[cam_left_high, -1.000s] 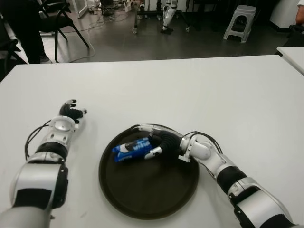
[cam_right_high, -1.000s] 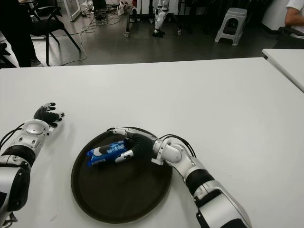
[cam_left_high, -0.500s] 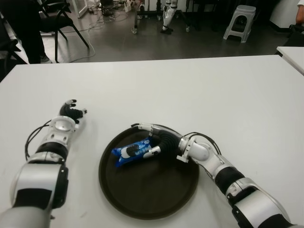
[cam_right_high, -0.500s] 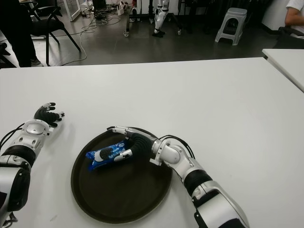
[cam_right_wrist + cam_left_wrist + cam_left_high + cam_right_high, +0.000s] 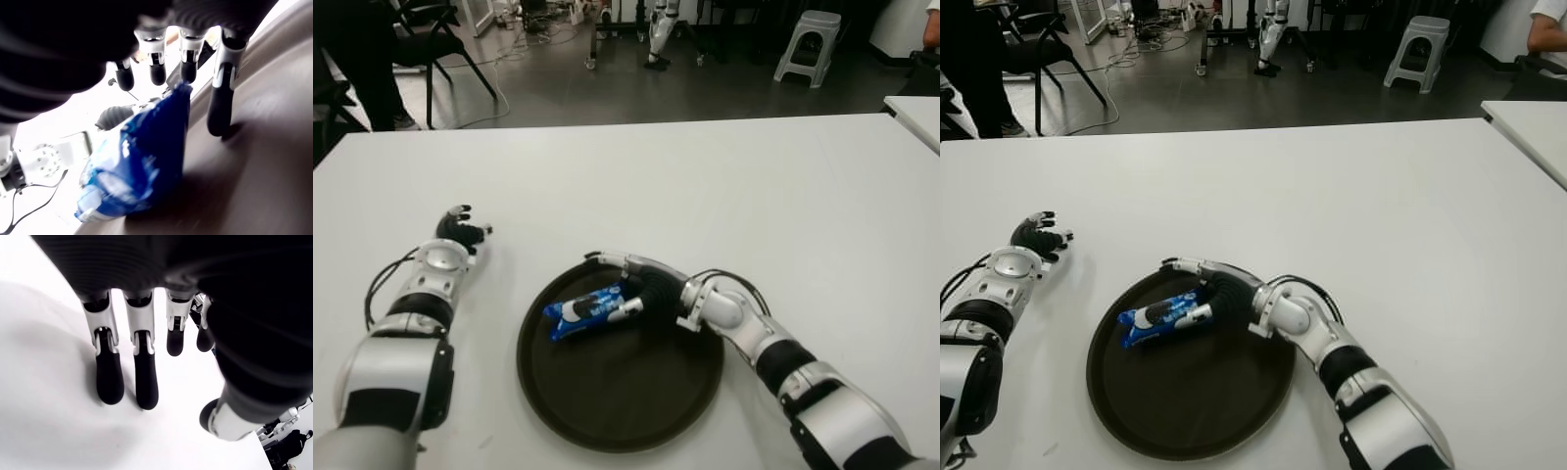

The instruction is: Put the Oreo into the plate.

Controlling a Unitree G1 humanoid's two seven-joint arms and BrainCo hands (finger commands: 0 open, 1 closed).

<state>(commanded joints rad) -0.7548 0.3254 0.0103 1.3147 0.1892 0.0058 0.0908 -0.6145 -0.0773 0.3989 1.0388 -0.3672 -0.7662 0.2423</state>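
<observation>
The Oreo [image 5: 583, 310], a blue packet, lies in the far left part of the round dark plate [image 5: 607, 431]. My right hand [image 5: 628, 290] is just right of the packet, low over the plate's far rim. In the right wrist view its fingers [image 5: 220, 105] stretch out straight past the Oreo [image 5: 137, 161], which lies on the plate's brown floor [image 5: 254, 161]; the thumb tip shows by the packet's right end. My left hand [image 5: 460, 231] shows on the white table [image 5: 724, 186] to the left of the plate, its fingers [image 5: 108, 377] extended and holding nothing.
The table's far edge runs across the top; beyond it are chairs, a grey stool [image 5: 808, 44] and a person's dark legs [image 5: 362, 69]. A second white table [image 5: 915, 108] shows at the far right.
The packet has stayed in nearly the same place by my right hand, and the fingers over it have straightened. The left hand has not moved.
</observation>
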